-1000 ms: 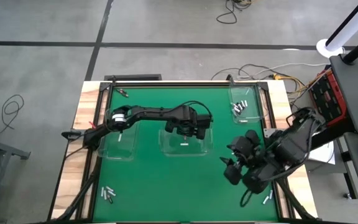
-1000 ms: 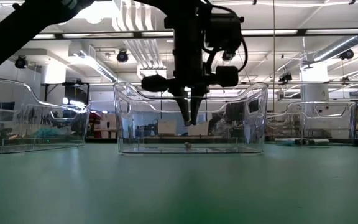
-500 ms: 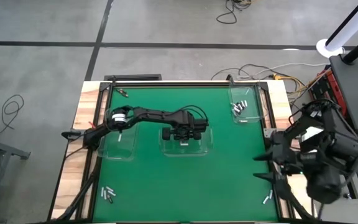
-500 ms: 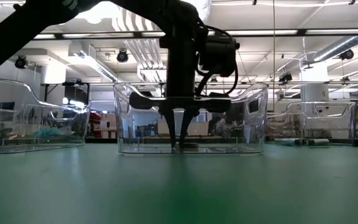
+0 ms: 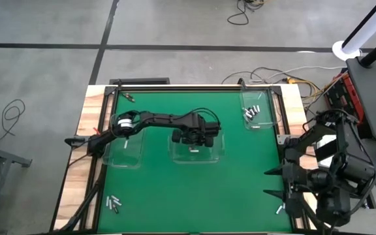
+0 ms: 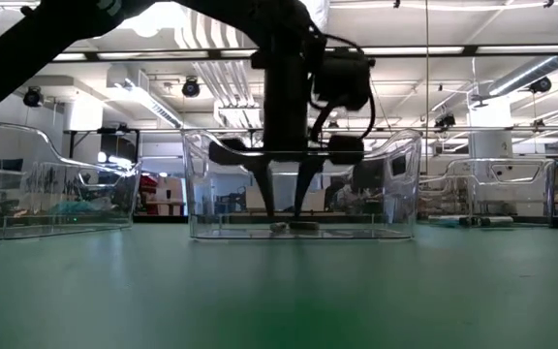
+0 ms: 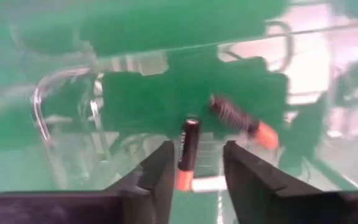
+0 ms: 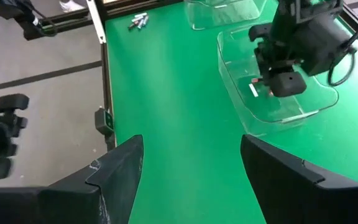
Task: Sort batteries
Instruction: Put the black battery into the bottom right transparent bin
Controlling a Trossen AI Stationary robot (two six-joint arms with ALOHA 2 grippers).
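My left pincer (image 5: 194, 144) reaches down into the middle clear bin (image 5: 215, 156) on the green worktop (image 5: 175, 189), its fingers (image 7: 160, 171) parted with a gap between them, holding nothing. Seen from my left wrist, a dark battery with an orange end (image 7: 187, 154) lies on the bin floor right in that gap, touching neither finger as far as I can tell, and a second battery (image 7: 238, 121) lies slanted just beyond it. From the level view the fingertips stand at the bin's floor (image 6: 289, 230), with the small cells lying flat between and beside them. My right pincer (image 5: 271, 184) hangs near the right edge of the worktop, well apart from the bins, its two fingers (image 8: 120, 168) spread wide and empty; from its wrist the middle bin and my left arm show across the green. A small loose battery (image 5: 280, 209) lies on the worktop near that right pincer, at the front right corner. A cluster of batteries (image 5: 115, 203) lies at the front left corner. More batteries (image 5: 251, 112) rest inside the clear bin at the back right (image 5: 264, 122). Another clear bin (image 5: 133, 160) sits on the left, under my left arm, and I cannot tell what it holds
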